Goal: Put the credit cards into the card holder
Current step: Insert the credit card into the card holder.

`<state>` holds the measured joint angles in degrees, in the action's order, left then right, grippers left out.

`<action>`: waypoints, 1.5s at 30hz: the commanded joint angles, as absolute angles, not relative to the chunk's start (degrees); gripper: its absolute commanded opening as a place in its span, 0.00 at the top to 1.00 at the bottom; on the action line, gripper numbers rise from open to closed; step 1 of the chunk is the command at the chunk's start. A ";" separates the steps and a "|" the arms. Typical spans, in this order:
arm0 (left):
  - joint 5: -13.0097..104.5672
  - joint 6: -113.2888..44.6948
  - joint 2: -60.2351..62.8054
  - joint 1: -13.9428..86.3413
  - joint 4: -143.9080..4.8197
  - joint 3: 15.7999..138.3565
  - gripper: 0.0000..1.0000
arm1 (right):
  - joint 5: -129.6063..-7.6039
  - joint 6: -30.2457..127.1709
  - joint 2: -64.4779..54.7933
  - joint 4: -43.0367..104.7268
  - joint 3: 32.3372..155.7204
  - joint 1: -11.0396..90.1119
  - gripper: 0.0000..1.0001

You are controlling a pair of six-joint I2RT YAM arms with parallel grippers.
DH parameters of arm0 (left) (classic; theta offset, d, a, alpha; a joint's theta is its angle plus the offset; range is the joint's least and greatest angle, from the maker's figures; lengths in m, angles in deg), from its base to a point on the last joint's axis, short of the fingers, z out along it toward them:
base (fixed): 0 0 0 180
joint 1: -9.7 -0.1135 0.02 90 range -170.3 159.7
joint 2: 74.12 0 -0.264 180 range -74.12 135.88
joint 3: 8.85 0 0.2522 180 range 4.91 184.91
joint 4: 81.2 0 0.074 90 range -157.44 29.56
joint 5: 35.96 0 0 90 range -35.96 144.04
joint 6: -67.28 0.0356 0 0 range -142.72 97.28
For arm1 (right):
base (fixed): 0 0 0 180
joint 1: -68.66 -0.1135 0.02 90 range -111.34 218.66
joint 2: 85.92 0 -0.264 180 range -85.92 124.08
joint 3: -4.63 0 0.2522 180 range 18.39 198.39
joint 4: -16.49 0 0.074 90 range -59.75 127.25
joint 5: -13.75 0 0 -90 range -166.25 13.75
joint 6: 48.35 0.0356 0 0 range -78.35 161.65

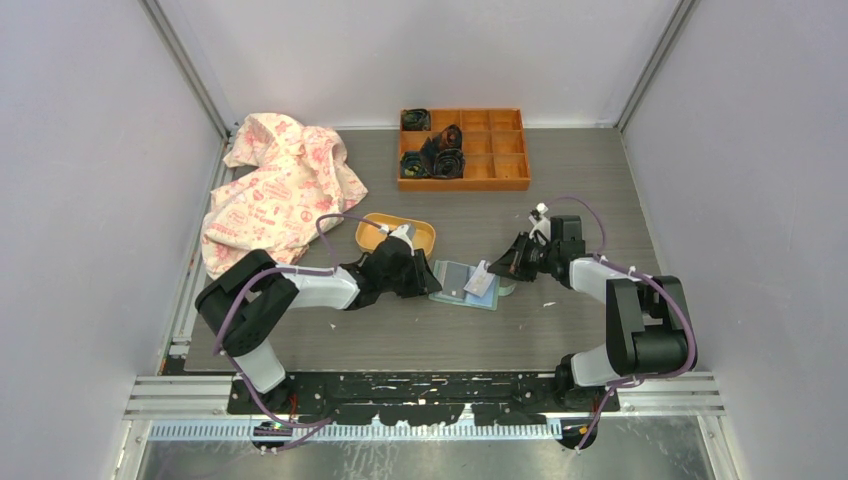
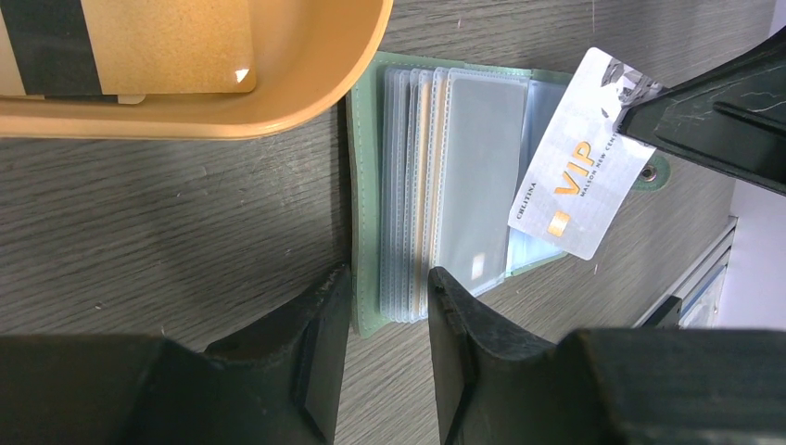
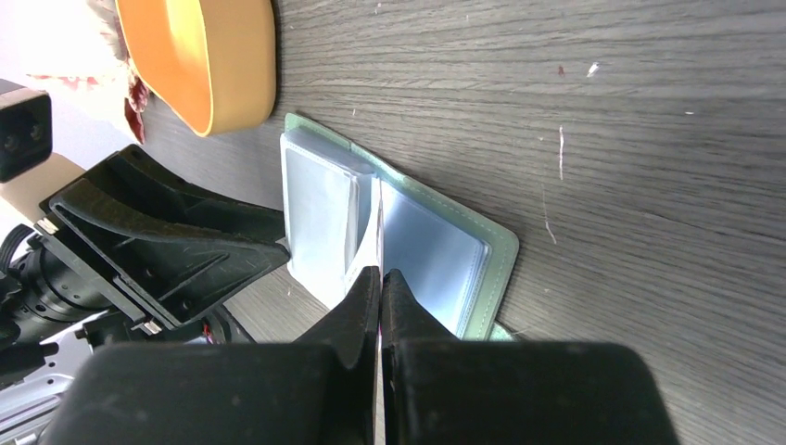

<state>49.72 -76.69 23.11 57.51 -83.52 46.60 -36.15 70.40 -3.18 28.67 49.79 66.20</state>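
The mint-green card holder (image 1: 462, 287) lies open on the table, its clear sleeves up (image 2: 482, 176). My left gripper (image 2: 389, 301) grips the left cover and sleeve stack at the holder's near edge. My right gripper (image 3: 380, 274) is shut on a whitish "VIP" card (image 2: 579, 153). It holds the card tilted over the holder's right half, edge-on at the fold (image 3: 436, 250). In the top view the right gripper (image 1: 492, 268) and card (image 1: 480, 281) are just right of the left gripper (image 1: 428, 280). A gold card with a dark stripe (image 2: 158, 42) lies in the yellow-orange dish (image 2: 278, 102).
The oval dish (image 1: 425, 232) sits right behind the left gripper and the holder. An orange compartment tray (image 1: 463, 183) with black items is at the back. A pink patterned cloth (image 1: 280, 185) lies at the back left.
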 commanded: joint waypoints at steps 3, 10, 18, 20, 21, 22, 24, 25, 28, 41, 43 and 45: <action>48.56 -76.57 26.01 57.70 -78.60 44.37 0.63 | -36.24 68.98 -4.63 26.52 51.53 66.75 0.99; 47.79 -76.68 26.22 57.69 -79.06 44.20 0.63 | -33.38 69.05 -1.85 24.19 51.60 66.82 0.99; 46.95 -77.12 26.89 57.69 -79.83 44.22 0.63 | -31.33 69.63 0.53 23.06 51.41 66.73 0.99; 47.00 -77.12 26.80 57.69 -79.88 44.20 0.63 | -30.35 69.98 0.85 23.04 51.23 66.73 0.99; 47.01 -77.12 26.74 57.61 -79.84 44.15 0.63 | -29.75 70.15 0.83 23.09 51.10 66.77 0.99; 47.02 -77.11 26.67 57.62 -79.83 44.11 0.63 | -29.08 70.13 0.87 23.31 51.09 66.78 0.99; 46.98 -77.12 26.53 57.44 -79.82 44.02 0.63 | -27.83 70.04 0.80 23.65 50.92 66.82 0.99; 46.94 -77.10 26.52 57.33 -79.83 44.02 0.63 | -27.40 70.11 0.73 23.80 50.84 66.82 0.99; 46.76 -76.99 26.61 57.14 -79.83 44.17 0.63 | -27.06 70.13 1.33 24.54 50.83 66.74 0.99; 45.40 -76.39 27.78 56.90 -79.64 45.59 0.63 | -25.68 72.34 7.35 22.77 52.08 66.74 0.99; 45.19 -76.29 27.98 56.96 -79.57 45.69 0.63 | -25.18 72.21 7.90 22.49 52.42 66.70 0.99; 44.95 -76.24 28.14 56.93 -79.53 45.90 0.63 | -24.70 71.99 8.50 22.51 52.78 66.73 0.99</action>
<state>45.85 -77.81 24.64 56.40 -86.05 46.54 -25.13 72.32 7.44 24.18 51.02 66.90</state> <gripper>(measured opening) 0.367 0.039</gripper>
